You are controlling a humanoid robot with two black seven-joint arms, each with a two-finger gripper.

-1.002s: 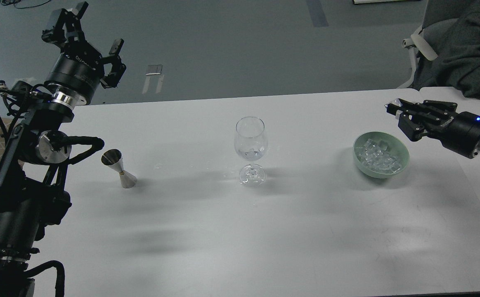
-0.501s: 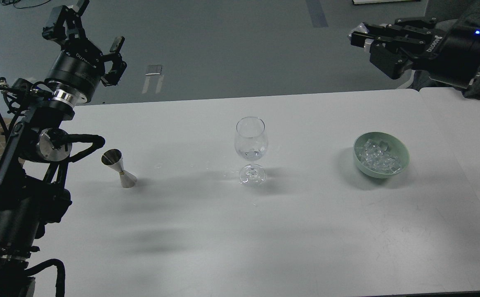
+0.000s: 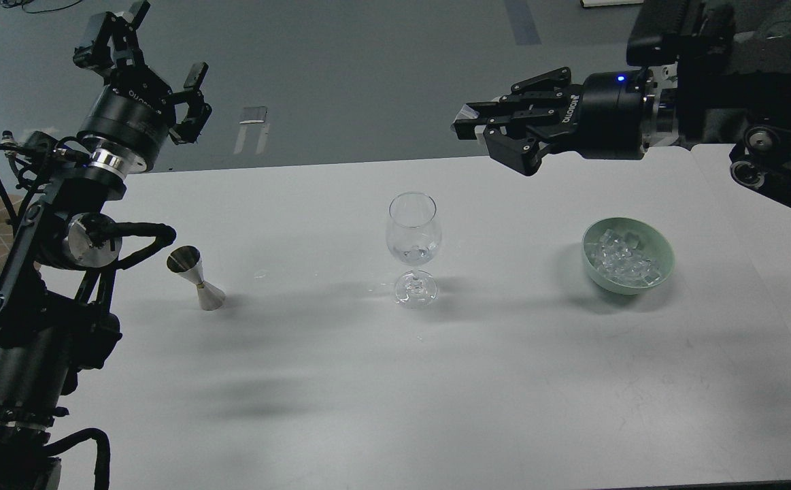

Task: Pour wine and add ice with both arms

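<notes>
**Both grippers aloft, glass between them**

The clear stemmed wine glass stood mid-table, a little clear wine in its bowl. At its 3 o'clock, glassy ice cubes filled the pale green bowl. The right gripper hovered at 1 o'clock, pinching something small and pale. The left gripper, at 10 o'clock, was spread, empty.

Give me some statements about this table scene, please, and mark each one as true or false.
1. The wine glass stands upright on the table. True.
2. The green bowl is empty. False: it holds ice cubes.
3. The metal jigger stands to the left of the wine glass. True.
4. The left gripper holds the jigger. False: it is open, raised above the table's far edge, apart from the jigger.
5. The right gripper rests inside the bowl. False: it is in the air, beyond the glass.
</notes>
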